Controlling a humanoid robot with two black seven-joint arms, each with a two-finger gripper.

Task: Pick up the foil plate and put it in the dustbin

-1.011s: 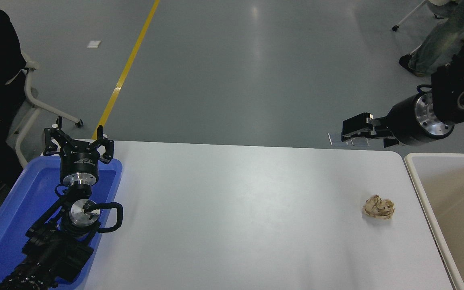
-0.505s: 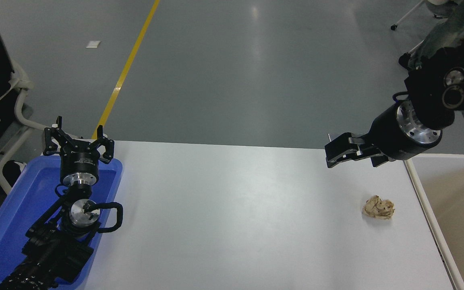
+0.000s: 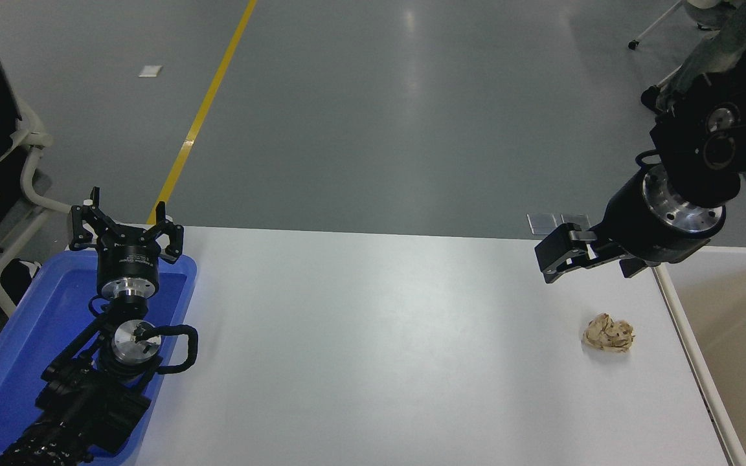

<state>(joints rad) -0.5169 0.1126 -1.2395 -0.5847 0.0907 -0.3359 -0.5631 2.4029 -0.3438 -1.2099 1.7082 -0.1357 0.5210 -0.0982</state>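
The foil plate is nowhere in view. The dustbin (image 3: 745,349), cream with a pale rounded rim, stands against the table's right edge, and the part of its inside that I can see holds nothing. My right gripper (image 3: 551,262) hangs over the table's far right corner, just left of the dustbin and above and left of a small crumpled tan paper ball (image 3: 608,332). It holds nothing that I can see. My left gripper (image 3: 125,223) is parked open and empty over the far end of a blue tray at the lower left.
The shallow blue tray (image 3: 17,336) lies along the table's left edge under my left arm. A person's legs (image 3: 703,58) show at the top right. A chair (image 3: 30,168) stands beyond the table at the far left.
My right gripper has come in from beyond the table's far edge to over its far right corner, nearer the paper ball. The left arm and the ball have not moved.
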